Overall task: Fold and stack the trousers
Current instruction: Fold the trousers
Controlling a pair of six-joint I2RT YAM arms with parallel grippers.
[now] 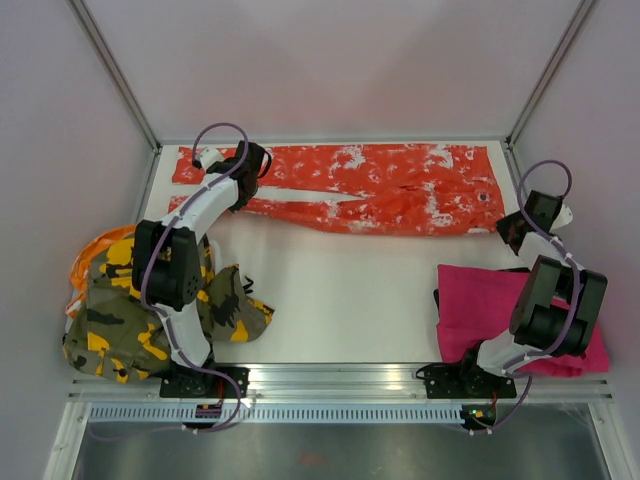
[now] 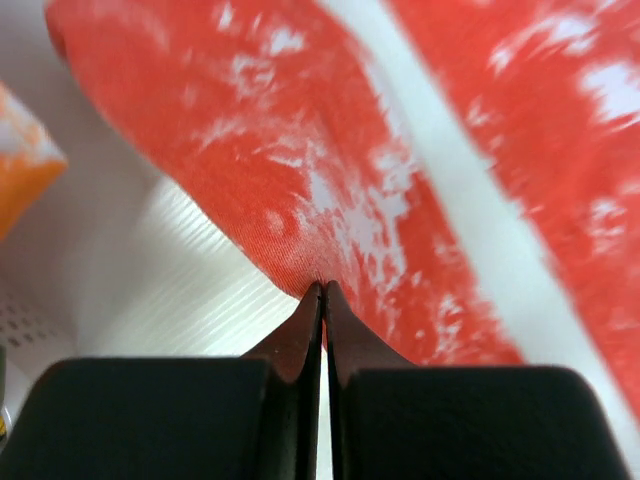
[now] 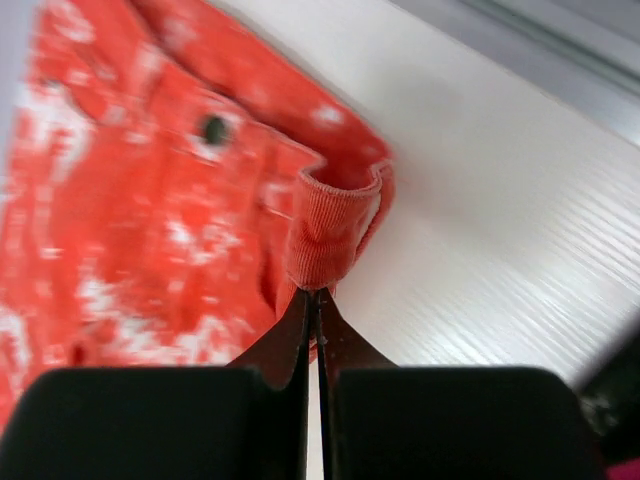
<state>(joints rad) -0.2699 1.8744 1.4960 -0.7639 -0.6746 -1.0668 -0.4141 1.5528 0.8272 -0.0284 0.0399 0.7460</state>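
The orange-red trousers with white splatter (image 1: 360, 187) lie along the far side of the table, their near edge lifted off it by both grippers, waist at the right, legs to the left. My left gripper (image 1: 243, 190) is shut on the near leg's edge (image 2: 330, 240), its fingertips pinching the cloth. My right gripper (image 1: 507, 232) is shut on the waistband corner (image 3: 330, 235) beside the button (image 3: 213, 129). The camouflage trousers (image 1: 150, 310) lie bunched at the near left. The magenta pink trousers (image 1: 500, 310) lie folded at the near right.
An orange piece of cloth (image 1: 85, 270) shows under the camouflage heap at the left wall. White walls with metal corner posts enclose the table. The arm bases sit on a metal rail (image 1: 330, 380) at the near edge.
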